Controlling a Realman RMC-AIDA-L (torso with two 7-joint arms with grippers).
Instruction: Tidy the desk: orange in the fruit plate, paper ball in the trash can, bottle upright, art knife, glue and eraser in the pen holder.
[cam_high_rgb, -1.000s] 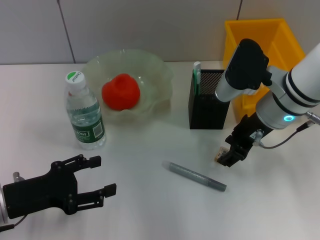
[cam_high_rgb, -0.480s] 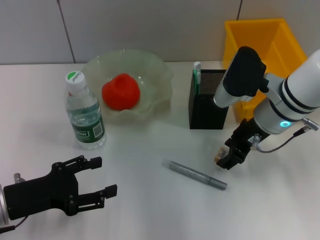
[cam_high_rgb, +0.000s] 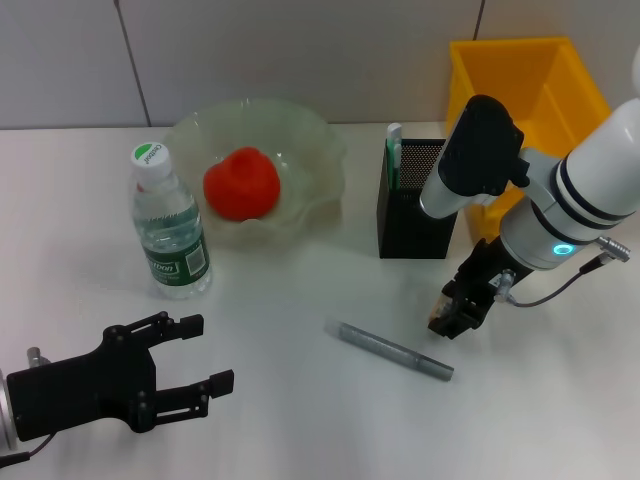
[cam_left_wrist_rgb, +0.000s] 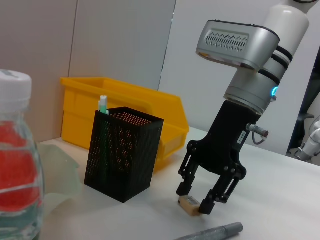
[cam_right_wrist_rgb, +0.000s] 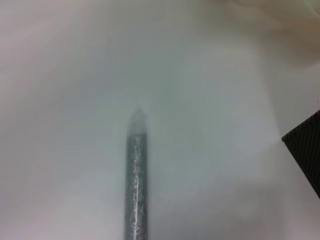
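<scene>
The tiny beige eraser (cam_left_wrist_rgb: 188, 204) lies on the white desk (cam_high_rgb: 300, 290) in front of the black mesh pen holder (cam_high_rgb: 415, 205). My right gripper (cam_high_rgb: 452, 315) is down over the eraser, open, its fingers (cam_left_wrist_rgb: 207, 205) on either side of it. A grey art knife (cam_high_rgb: 395, 351) lies just to the left; the right wrist view also shows the art knife (cam_right_wrist_rgb: 136, 180). A white-and-green glue stick (cam_high_rgb: 393, 150) stands in the holder. The orange (cam_high_rgb: 241, 183) sits in the fruit plate (cam_high_rgb: 315, 150). The bottle (cam_high_rgb: 170, 225) stands upright. My left gripper (cam_high_rgb: 210, 351) rests open at the front left. The paper ball is out of view.
The yellow trash can (cam_high_rgb: 570, 80) stands behind the right arm, close beside the pen holder. A grey wall runs along the desk's far edge. The bottle stands just left of the fruit plate.
My right gripper has shifted slightly left and lower around the eraser. The left arm and the other objects have not moved.
</scene>
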